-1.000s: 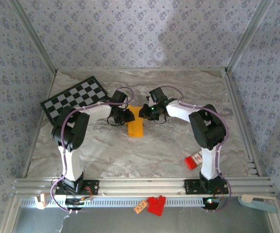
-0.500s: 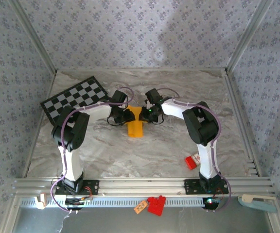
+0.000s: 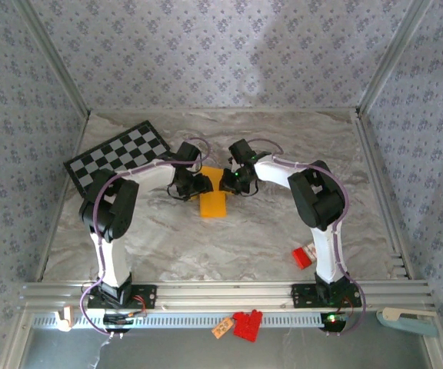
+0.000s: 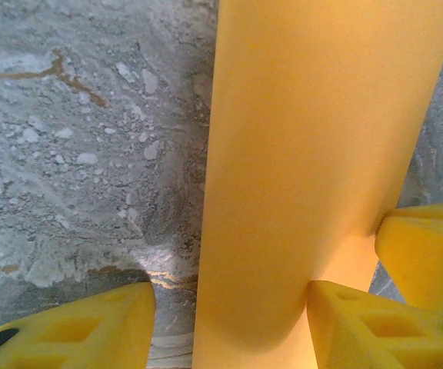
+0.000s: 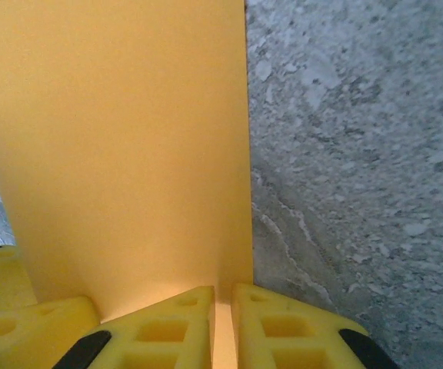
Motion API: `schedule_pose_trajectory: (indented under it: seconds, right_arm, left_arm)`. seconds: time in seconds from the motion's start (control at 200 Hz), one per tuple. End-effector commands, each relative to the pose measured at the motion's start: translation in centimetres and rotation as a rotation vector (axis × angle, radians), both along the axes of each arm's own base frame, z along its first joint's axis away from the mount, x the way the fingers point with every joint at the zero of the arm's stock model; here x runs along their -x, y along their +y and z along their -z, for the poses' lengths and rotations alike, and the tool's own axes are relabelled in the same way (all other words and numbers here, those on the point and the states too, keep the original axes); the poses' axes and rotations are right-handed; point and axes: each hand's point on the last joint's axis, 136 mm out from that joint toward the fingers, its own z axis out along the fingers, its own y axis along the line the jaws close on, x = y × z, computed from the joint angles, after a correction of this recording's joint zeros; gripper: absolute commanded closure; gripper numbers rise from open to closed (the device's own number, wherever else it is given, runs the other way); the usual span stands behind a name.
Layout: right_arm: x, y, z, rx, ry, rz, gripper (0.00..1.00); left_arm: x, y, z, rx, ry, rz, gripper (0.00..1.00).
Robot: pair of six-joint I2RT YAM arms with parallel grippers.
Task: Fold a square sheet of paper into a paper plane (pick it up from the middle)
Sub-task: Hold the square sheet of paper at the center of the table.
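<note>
The square sheet of paper (image 3: 213, 203) is orange-yellow and partly folded, hanging between my two grippers over the middle of the marble table. My left gripper (image 3: 203, 185) is at its left side. In the left wrist view the paper (image 4: 314, 154) runs up between the yellow fingers of that gripper (image 4: 229, 307); the jaws stand open, with a gap of bare table to the left finger and the paper against the right one. My right gripper (image 3: 230, 183) is at the sheet's right edge. Its fingers (image 5: 223, 296) are shut on the paper (image 5: 121, 138).
A black-and-white checkered board (image 3: 118, 156) lies at the back left. A small red block (image 3: 306, 255) sits beside the right arm's base. A red piece (image 3: 246, 324) rests on the front rail. Patterned walls close in three sides.
My left gripper's jaws have opened off the paper. The right arm shifted slightly left and the sheet's near end barely moved.
</note>
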Motion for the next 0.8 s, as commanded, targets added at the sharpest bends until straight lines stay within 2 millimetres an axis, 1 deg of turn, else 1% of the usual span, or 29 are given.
schedule_pose_trajectory:
  seconds: [0.0,0.09,0.205,0.315,0.38,0.465,0.56,0.655,0.795]
  right_arm:
    - [0.6,0.0,0.7,0.014,0.050,0.002,0.83]
    - [0.3,0.5,-0.5,-0.023,0.040,0.002,0.80]
    - [0.0,0.5,-2.7,-0.062,-0.004,0.013,0.74]
    - [-0.6,-0.7,-4.6,-0.079,-0.057,0.050,0.68]
    - [-0.9,-1.7,-5.3,-0.073,-0.082,0.077,0.66]
    - [-1.1,-3.2,-5.6,-0.054,-0.105,0.110,0.64]
    - [-1.0,-4.4,-5.2,-0.034,-0.105,0.134,0.64]
    - [-0.9,-5.0,-4.7,-0.032,-0.096,0.145,0.64]
    - [-0.6,-5.2,-4.0,-0.036,-0.084,0.155,0.64]
  left_arm:
    - [0.3,-0.2,0.6,0.000,0.054,-0.002,0.46]
    - [0.4,-0.1,1.1,-0.014,0.068,-0.008,0.48]
    - [0.9,0.9,2.3,-0.071,0.101,-0.041,0.53]
    - [1.5,1.5,3.6,-0.093,0.132,-0.068,0.56]
    - [1.8,1.7,4.1,-0.095,0.145,-0.086,0.57]
    - [2.0,1.8,4.5,-0.099,0.154,-0.099,0.58]
    - [2.1,2.0,4.8,-0.106,0.163,-0.108,0.59]
    - [2.4,2.2,5.2,-0.115,0.182,-0.117,0.59]
    - [2.9,1.9,5.9,-0.108,0.210,-0.115,0.58]
